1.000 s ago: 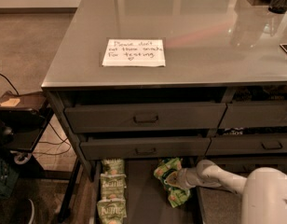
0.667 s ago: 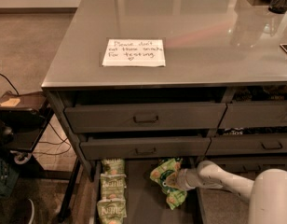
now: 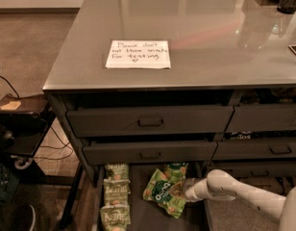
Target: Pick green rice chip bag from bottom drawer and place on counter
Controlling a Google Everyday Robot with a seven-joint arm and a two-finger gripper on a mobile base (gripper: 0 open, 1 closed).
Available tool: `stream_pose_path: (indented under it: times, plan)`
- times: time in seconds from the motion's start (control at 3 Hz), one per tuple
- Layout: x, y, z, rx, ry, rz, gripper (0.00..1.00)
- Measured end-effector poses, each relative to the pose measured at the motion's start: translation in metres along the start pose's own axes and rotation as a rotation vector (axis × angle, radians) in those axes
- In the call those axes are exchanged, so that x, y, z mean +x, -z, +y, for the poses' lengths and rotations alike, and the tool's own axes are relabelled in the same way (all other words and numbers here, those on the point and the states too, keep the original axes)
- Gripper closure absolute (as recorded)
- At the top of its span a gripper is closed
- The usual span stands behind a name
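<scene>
Grasp made, lift not yet done.
Camera view: white two-finger claw (image 3: 179,190) clenched on the right edge of the crinkly bright green rice chip bag (image 3: 160,192), which lies tilted in the wide dark grey bottom drawer (image 3: 143,218) (smaller pale-green bags (image 3: 115,196) lie just beside it). By my judgement, what is left is raising it out and setting it on the glossy grey tabletop (image 3: 210,42).

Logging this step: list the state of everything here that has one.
Bottom drawer: pulled open.
Green chip bag: inside that drawer, tilted, logo facing up.
Gripper: low in the drawer, at the bag's right edge.
Small pale bags: lying flat in a column at the drawer's left.
Note: flat on the counter.
</scene>
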State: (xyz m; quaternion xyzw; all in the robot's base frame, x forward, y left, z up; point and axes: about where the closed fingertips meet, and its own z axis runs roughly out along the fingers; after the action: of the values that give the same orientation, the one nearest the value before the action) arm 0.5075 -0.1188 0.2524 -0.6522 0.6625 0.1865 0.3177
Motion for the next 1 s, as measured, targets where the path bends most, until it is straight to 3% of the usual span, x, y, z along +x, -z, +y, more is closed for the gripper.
stream_pose_path:
  times: [0.33,1.0]
  plan:
    - [-0.011,0.009,0.006,0.003,-0.024,-0.019,0.81]
    - [0.002,0.003,0.000,0.067,-0.114,-0.023,0.35]
